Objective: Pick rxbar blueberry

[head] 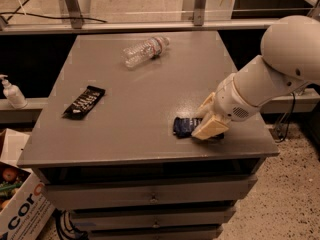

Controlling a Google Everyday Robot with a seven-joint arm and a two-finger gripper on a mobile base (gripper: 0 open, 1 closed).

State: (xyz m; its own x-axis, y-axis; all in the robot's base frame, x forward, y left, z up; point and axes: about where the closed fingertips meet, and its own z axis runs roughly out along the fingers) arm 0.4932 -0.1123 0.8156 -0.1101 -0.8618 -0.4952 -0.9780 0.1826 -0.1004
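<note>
**Blue bar near the front right edge, claw over its middle**

The rxbar blueberry [186, 126] lies flat on the grey table [150, 84], in the front right part of the top, near the front edge and a little in from the right edge. Its long side runs roughly along the front edge. The left part of the wrapper shows; the middle is hidden under the gripper [207, 116], and a bit of the right end shows past the near finger.

The gripper reaches in from the right, down at the tabletop. Its two cream fingers [211, 128] stand apart, the near one lying across the bar's middle, the far one just behind the bar. Whether either presses on the wrapper cannot be told. The white arm [270, 74] overhangs the table's right edge.

To the left of the bar the top is bare up to a black bar wrapper [84, 102], well apart near the left edge. A clear plastic bottle [145, 50] lies on its side toward the back. Below the front edge are drawers [150, 196].
</note>
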